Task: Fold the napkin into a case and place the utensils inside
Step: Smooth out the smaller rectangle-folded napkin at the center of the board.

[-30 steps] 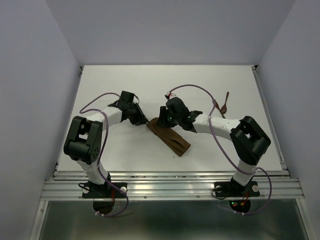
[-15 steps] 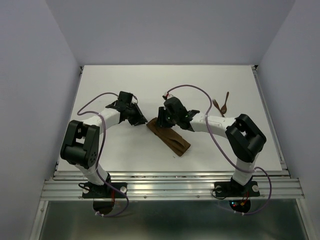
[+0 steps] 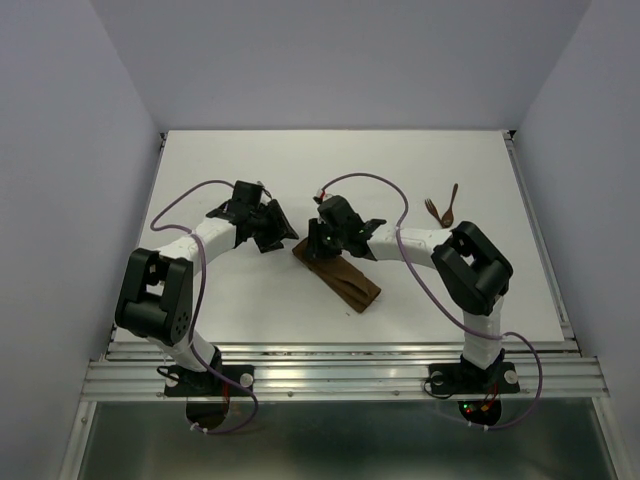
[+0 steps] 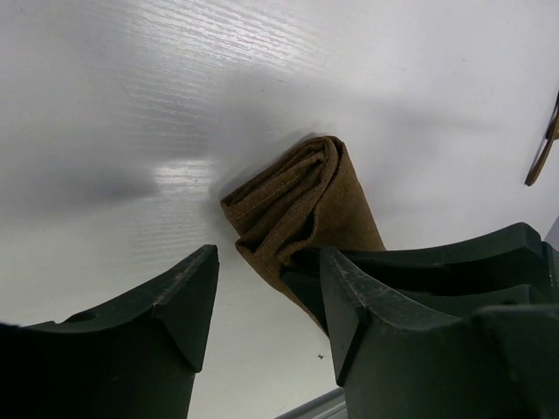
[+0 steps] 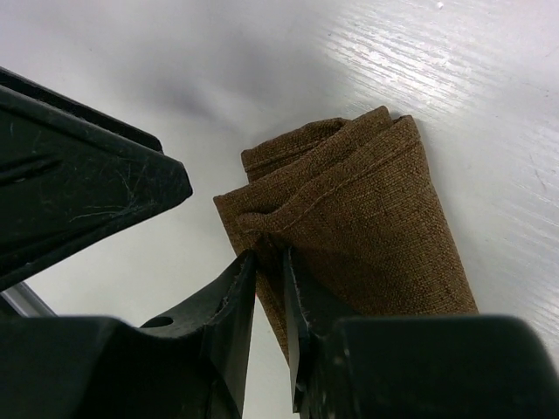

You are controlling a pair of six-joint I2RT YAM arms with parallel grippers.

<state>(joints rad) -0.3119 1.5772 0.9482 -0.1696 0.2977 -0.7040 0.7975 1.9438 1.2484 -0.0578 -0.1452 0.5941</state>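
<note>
Napkin [image 3: 337, 277]: dark brown, folded into a narrow layered strip. It lies diagonally on the white worktop [image 3: 400, 160], near the middle and between the 2 arms. The far-left end of the strip is under the 2 end effectors.
Left end effector [image 4: 266, 288]: its 2 fingers [image 4: 175, 297] are spread wide and nothing is between them. It hangs over the end of the strip. I cannot tell if it touches the cloth.
Right end effector [image 5: 266, 262]: its 2 fingers [image 5: 229, 305] are almost pressed together. They pinch a thin edge of the napkin layers at the corner of the strip's end.
Relation of the 2 end effectors: they are near each other, on opposite sides of the same end of the strip.
Fork [image 3: 433, 209]: dark brown, flat on the worktop at the right side, well apart from the napkin.
Spoon [image 3: 452, 203]: the same dark brown, just beside the fork on its right. The near ends of the 2 are close together.
</note>
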